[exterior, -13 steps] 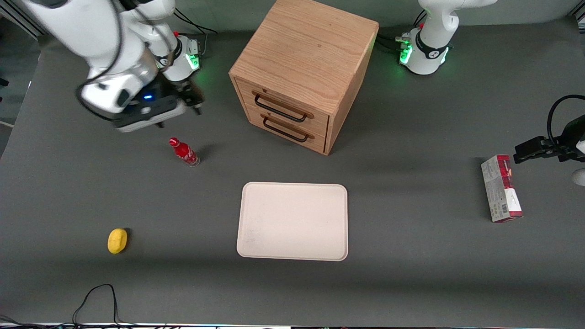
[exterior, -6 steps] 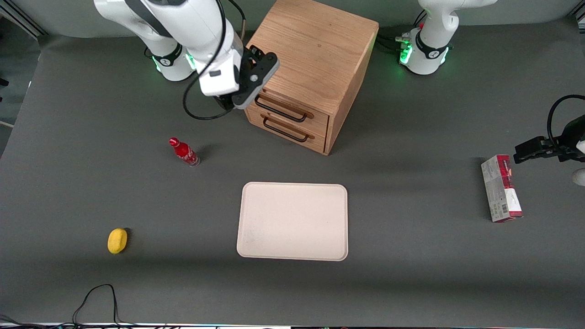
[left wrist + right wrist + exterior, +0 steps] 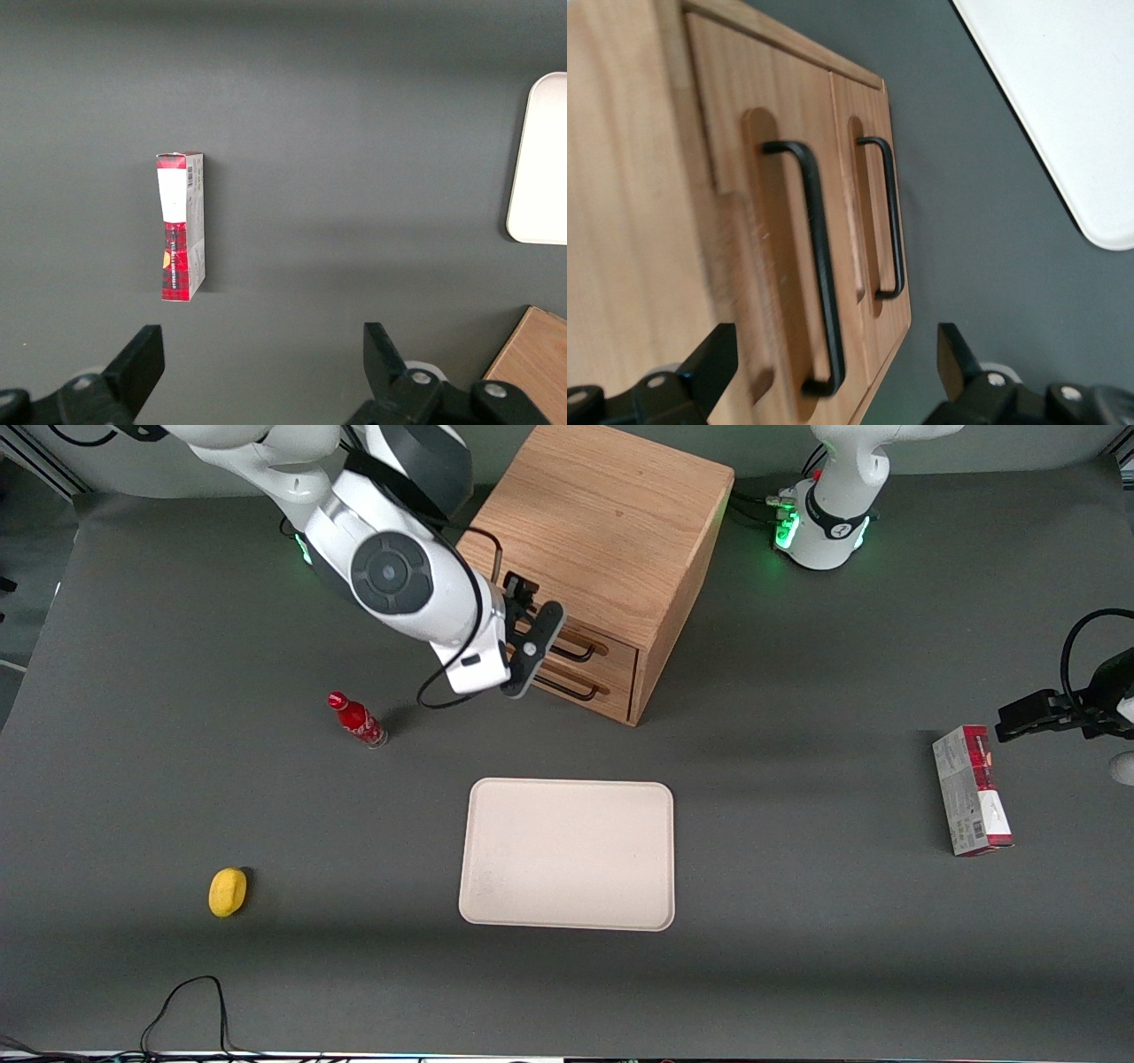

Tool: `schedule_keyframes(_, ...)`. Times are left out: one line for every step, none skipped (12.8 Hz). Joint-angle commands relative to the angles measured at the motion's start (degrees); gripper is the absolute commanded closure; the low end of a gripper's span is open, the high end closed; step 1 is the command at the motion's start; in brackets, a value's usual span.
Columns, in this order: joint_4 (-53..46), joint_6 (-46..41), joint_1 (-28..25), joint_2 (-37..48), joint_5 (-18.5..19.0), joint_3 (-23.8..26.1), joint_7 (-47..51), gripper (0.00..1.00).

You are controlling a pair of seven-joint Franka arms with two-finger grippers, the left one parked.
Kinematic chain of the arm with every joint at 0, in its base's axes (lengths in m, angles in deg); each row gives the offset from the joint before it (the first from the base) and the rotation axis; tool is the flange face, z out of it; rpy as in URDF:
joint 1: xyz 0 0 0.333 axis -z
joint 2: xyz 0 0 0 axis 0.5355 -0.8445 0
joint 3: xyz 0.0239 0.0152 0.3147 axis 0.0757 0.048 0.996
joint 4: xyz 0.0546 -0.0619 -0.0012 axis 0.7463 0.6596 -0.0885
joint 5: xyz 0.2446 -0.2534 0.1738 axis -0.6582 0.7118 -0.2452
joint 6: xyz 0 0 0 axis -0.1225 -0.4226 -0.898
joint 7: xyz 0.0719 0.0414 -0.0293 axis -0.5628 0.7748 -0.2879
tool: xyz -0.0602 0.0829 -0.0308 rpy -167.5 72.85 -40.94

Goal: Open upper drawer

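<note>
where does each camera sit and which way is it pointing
Front view: high, facing the arms across the table; shows the oak cabinet, tray and gripper in front of the upper drawer.
Right wrist view: on the working arm, facing the upper drawer; open fingers show.
Left wrist view: looks down at the red box.
All share the tray.

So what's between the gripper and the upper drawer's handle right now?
Nothing: in the right wrist view the open gripper faces the upper drawer and its black handle with only open air between.
</note>
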State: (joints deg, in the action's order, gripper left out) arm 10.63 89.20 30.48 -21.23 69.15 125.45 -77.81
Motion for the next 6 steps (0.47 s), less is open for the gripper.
schedule_keyframes(3.19,5.99,-0.83,-1.57,1.84,0.23,-1.13,0.00)
schedule_keyframes(4.95,8.46,-0.92,-1.66,2.36,0.14,-1.13,0.00)
schedule_keyframes(6.09,10.13,-0.92,-1.92,3.67,0.14,-1.13,0.00)
schedule_keyframes(6.37,10.59,-0.92,-2.53,4.03,0.14,-1.13,0.00)
schedule_keyframes(6.37,10.85,-1.27,-2.71,4.12,0.14,-1.05,0.00)
schedule_keyframes(6.54,10.94,-1.53,-2.72,4.30,0.14,-1.05,0.00)
